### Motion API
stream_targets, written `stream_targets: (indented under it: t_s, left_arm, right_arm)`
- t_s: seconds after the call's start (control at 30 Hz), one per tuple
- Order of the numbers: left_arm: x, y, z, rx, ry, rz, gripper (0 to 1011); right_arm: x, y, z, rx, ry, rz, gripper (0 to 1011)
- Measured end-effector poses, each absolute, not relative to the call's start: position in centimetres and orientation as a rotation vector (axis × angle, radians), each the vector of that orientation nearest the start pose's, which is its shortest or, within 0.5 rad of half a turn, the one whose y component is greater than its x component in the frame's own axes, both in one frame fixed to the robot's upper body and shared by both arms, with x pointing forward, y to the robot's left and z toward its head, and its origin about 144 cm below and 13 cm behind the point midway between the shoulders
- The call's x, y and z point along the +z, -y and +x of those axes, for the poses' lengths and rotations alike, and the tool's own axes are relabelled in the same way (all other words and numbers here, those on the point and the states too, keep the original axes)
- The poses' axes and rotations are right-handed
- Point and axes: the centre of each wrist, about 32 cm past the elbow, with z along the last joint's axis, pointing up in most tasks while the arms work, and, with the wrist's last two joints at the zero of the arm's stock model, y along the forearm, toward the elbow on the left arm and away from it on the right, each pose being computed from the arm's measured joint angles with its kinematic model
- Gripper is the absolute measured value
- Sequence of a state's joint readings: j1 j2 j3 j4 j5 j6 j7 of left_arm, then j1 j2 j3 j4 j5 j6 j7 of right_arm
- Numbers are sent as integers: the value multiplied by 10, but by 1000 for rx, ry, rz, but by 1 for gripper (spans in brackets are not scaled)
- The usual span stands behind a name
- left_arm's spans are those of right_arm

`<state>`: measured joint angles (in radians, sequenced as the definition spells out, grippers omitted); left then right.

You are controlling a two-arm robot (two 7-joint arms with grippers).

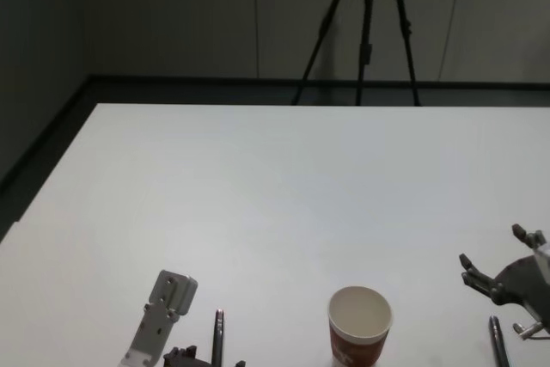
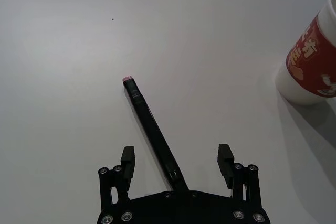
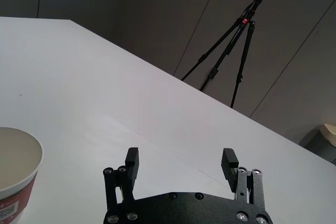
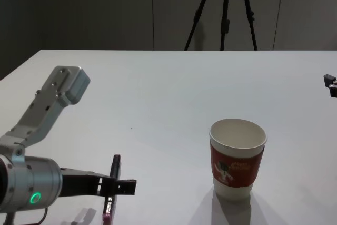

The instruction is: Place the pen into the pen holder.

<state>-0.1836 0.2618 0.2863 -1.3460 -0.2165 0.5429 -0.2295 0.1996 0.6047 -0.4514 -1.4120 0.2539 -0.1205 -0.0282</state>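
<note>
Dark wall panels and a black tripod [image 1: 365, 32] stand behind a wide white table [image 1: 284, 186]. In the head view, the pen holder [image 1: 360, 326], a white cup with a red sleeve, stands upright near the front edge. To its left lies a dark pen [image 1: 218, 333], its near end at the left pincer [image 1: 210, 358]. Far right, the right pincer [image 1: 491, 248] has its fingers apart, with a second pen [image 1: 497, 341] lying just beside it.

The left wrist view shows the left pincer [image 2: 176, 155] spread wide. The pen [image 2: 149, 124] lies flat on the table between the fingers, touching neither, its pink tip pointing away. The pen holder [image 2: 310, 61] stands apart from it, white lettering on its sleeve.

The right wrist view shows the right pincer [image 3: 181, 157] apart and gripping nothing, with the pen holder [image 3: 13, 174] nearby.

From the chest view, the left pincer [image 4: 113, 187] sits low across the pen [image 4: 115, 168]. The pen holder [image 4: 237, 164], with a small cartoon figure, stands well to the right. A tip of the right pincer [image 4: 330, 85] shows at the right edge.
</note>
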Motion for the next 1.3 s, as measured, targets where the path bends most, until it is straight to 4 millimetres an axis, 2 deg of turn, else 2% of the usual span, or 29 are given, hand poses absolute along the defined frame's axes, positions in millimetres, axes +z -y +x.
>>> stream_targets:
  t_s: [1.3]
  left_arm:
    - [1112, -226, 500, 1139, -475, 604, 1002]
  right_arm:
    - [1140, 310, 489, -1248, 285, -304, 1001]
